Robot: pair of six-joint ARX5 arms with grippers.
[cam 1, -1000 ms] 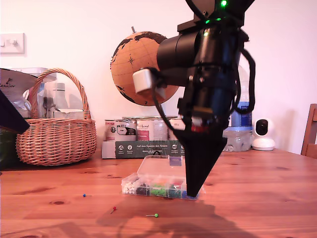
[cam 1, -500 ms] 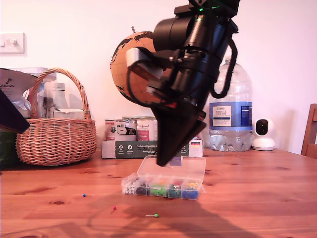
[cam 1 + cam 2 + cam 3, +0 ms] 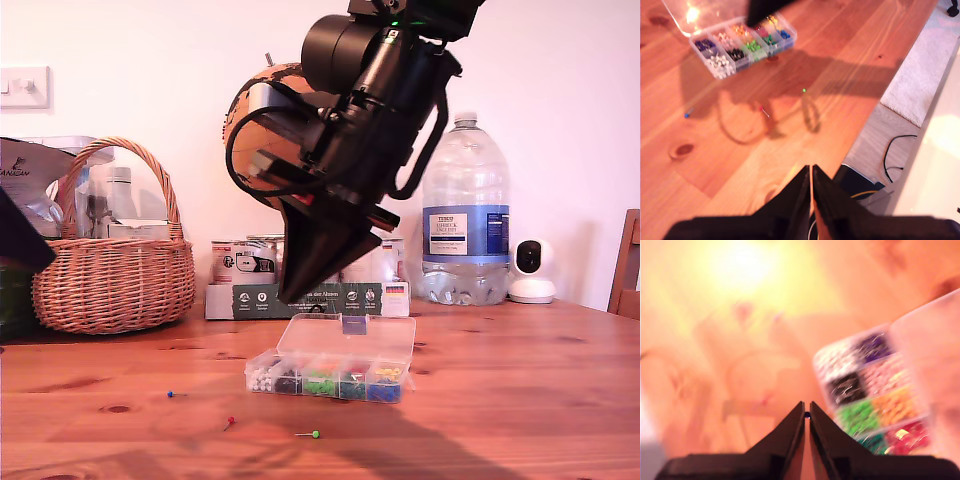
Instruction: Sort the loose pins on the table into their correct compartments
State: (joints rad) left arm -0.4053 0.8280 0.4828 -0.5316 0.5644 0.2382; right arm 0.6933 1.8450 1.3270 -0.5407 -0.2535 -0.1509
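Three loose pins lie on the table (image 3: 520, 400) in front of the clear box: blue (image 3: 170, 394), red (image 3: 231, 421) and green (image 3: 313, 434). The box (image 3: 330, 375) has its lid open, and its compartments (image 3: 740, 42) hold pins by colour. My second gripper (image 3: 293, 297) hangs shut above the box's end at the exterior view's left; a tiny dark speck sits at its tips (image 3: 806, 416). My first gripper (image 3: 811, 172) is shut, high over the table's edge, looking down on the blue (image 3: 687, 114), red (image 3: 761, 108) and green (image 3: 803, 90) pins.
At the back stand a wicker basket (image 3: 115, 270), a cork globe (image 3: 250, 130), tins with a dark carton (image 3: 290, 298), a big water bottle (image 3: 465, 210) and a white camera (image 3: 530, 270). A chair (image 3: 628, 265) shows at the exterior view's right edge.
My second gripper has lifted out of the box's blue end compartment and swung up and toward the exterior view's left. The three pins have not moved.
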